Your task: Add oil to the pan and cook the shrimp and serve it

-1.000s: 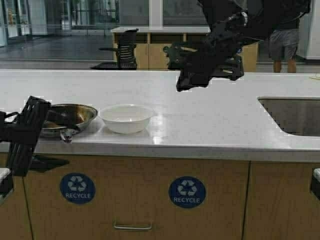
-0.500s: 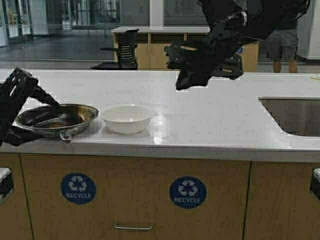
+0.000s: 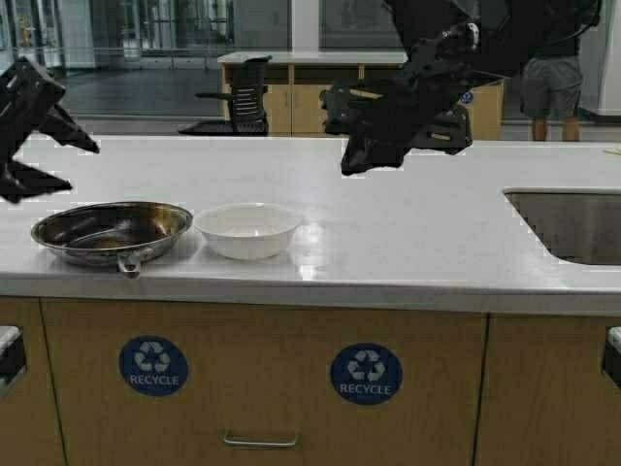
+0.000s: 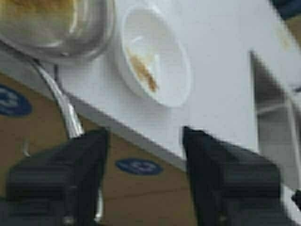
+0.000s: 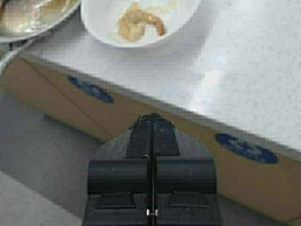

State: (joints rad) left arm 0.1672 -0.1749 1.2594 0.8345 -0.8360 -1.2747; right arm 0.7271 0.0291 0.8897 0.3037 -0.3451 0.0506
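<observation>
- The pan [image 3: 112, 230] sits on the counter [image 3: 408, 233] near its front edge, round and shallow, with a shiny steel rim, a dark inside and a long metal handle pointing over the edge.
- Just beside the pan, toward the sink [image 3: 572, 223], stands a smooth white bowl [image 3: 246, 229].
- From the high view the bowl's contents are hidden; the right wrist view shows the shrimp [image 5: 138, 23], a curled pale orange-tan lump, lying in the bowl with a thin smear around it.
- The left wrist view shows the browned floor of the pan, which the high view shows only as dark.
- The left gripper [image 3: 39, 146] hangs above and behind the pan at the counter's far left; its black fingers [image 4: 80, 160] are spread apart with nothing between them.
- The right gripper [image 5: 152, 129] is held high above the counter, behind the bowl, its flat jaws pressed together and empty.
- A person [image 3: 550, 83] stands beyond the counter.
- Two round blue recycle stickers [image 3: 366, 373] mark the tan cabinet front below the pan and bowl.
</observation>
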